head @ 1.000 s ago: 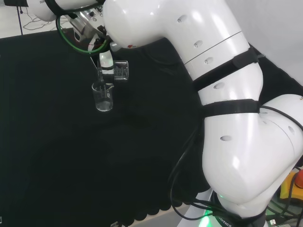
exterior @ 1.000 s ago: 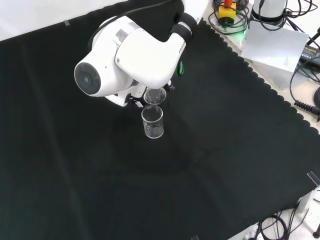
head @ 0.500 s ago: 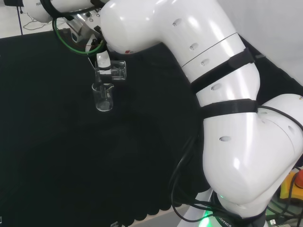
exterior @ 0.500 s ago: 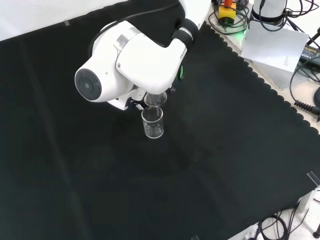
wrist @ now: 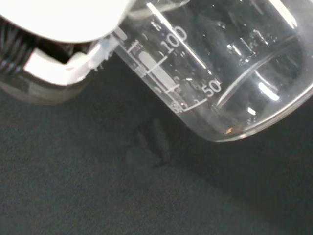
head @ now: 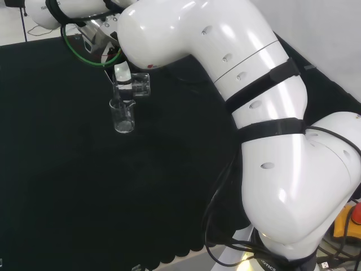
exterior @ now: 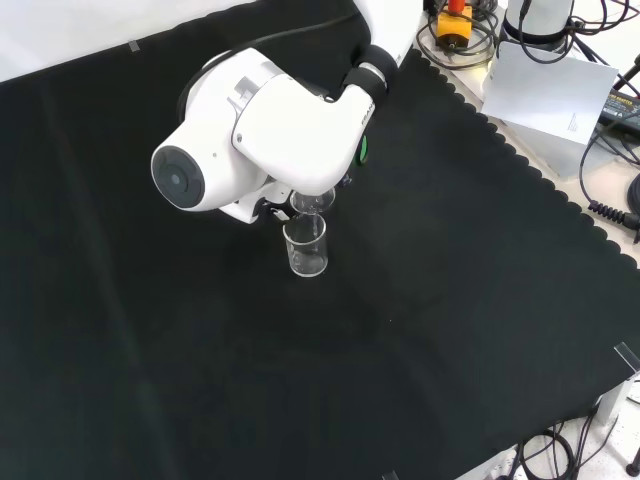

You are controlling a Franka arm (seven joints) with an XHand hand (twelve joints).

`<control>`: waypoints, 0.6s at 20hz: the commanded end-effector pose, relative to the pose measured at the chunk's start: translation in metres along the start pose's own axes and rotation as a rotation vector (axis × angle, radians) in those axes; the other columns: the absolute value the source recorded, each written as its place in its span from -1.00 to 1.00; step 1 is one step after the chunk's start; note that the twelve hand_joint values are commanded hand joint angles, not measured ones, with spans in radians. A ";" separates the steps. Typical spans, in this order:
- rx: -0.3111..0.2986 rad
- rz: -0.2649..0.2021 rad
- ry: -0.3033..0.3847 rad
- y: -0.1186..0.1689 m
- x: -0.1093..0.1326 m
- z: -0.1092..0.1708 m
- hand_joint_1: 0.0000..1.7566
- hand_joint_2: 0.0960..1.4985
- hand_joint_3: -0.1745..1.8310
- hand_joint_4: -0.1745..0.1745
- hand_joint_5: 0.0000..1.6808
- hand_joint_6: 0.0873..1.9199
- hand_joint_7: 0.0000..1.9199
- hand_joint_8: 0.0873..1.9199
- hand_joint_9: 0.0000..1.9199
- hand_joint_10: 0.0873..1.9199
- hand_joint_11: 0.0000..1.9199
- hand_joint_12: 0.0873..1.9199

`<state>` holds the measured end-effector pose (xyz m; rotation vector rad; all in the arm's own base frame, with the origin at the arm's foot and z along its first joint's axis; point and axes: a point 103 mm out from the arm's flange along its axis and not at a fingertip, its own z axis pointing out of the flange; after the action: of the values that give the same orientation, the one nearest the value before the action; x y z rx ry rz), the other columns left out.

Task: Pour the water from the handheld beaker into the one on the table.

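Hand grips handheld beaker, fingers wrapped round its wall; beaker tipped on its side in head view, mouth toward table beaker. Table beaker stands upright on black cloth, directly below and just left of tilted one, rims nearly touching. Front view: table beaker just below handheld beaker, big white arm link above. Wrist view: handheld beaker close, graduation marks visible; water level hard to tell.
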<state>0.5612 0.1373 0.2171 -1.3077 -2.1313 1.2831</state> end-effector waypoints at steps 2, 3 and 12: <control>0.005 0.005 -0.004 -0.002 -0.002 -0.001 0.28 -0.37 0.08 1.00 0.49 -0.17 0.87 -0.93 0.92 -1.00 0.46 -0.35; 0.005 0.005 -0.004 -0.003 -0.002 -0.001 0.28 -0.37 0.08 1.00 0.49 -0.17 0.87 -0.93 0.92 -1.00 0.46 -0.35; 0.003 0.012 -0.014 -0.005 -0.003 -0.001 0.28 -0.37 0.08 1.00 0.49 -0.17 0.87 -0.92 0.92 -1.00 0.46 -0.35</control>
<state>0.5616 0.1367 0.2217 -1.3143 -2.1321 1.3032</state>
